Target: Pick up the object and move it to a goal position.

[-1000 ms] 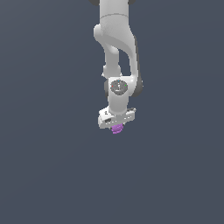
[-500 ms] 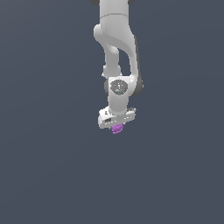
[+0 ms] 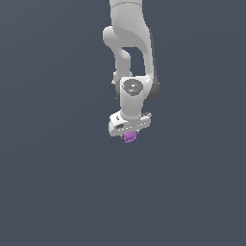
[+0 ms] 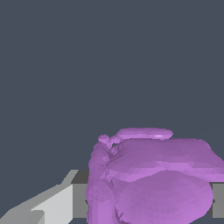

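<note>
One purple lump [image 3: 129, 137] stays pinched in the hand [image 3: 129, 135] (fingers mostly hidden). Arm was still but has now begun to lift, so the carry seems only just under way.

Exterior view: flat, even render; background a uniform dark slate with no gradient and no cast shadows. Arm [image 3: 130, 53] lit from above and the exterior view's left: pale upper faces, grey shading down its right side and under the wrist. No glare, no blur, no edge distortion. Lump [image 3: 129, 137] small at this scale, its surface detail barely resolved.

Wrist view: same dull background. Lump [image 4: 153, 179] fills the frame's corner, sharp, faceted; lighter facets on one side, darker folds between bumps. Finger [image 4: 48, 205] shows a bright face and a dark face.
</note>
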`<state>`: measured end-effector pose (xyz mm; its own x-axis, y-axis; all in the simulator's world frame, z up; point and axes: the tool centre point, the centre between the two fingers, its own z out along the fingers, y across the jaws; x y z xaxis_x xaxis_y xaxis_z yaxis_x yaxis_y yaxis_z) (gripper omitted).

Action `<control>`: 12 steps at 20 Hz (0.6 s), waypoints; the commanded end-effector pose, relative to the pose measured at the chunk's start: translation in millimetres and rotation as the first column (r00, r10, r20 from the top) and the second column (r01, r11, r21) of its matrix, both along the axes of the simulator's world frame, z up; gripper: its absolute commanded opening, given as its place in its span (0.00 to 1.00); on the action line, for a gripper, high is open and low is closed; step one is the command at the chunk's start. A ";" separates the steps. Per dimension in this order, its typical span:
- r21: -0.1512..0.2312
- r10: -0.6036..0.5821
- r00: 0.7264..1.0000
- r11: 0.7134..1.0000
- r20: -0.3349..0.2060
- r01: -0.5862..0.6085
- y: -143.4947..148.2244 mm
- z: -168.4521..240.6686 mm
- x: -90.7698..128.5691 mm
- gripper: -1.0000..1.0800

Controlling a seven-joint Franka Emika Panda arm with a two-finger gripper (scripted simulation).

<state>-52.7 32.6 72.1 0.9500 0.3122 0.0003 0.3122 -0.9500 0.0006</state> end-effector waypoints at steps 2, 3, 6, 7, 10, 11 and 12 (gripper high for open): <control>0.000 0.000 1.000 1.000 0.001 0.000 4.5 21.2 -5.6 0.00; 0.000 0.000 1.000 1.000 0.001 0.000 6.0 28.5 -7.6 0.00; -0.001 0.001 1.000 1.000 0.001 -0.001 11.2 53.2 -14.4 0.00; -0.001 0.001 1.000 1.000 0.001 -0.001 13.1 62.5 -16.9 0.00; -0.001 0.001 1.000 1.000 0.001 -0.001 19.1 91.7 -24.7 0.00; -0.001 0.001 1.000 1.000 0.001 -0.001 21.1 101.8 -27.3 0.00; -0.001 0.001 1.000 1.000 0.001 -0.001 23.3 112.0 -29.9 0.00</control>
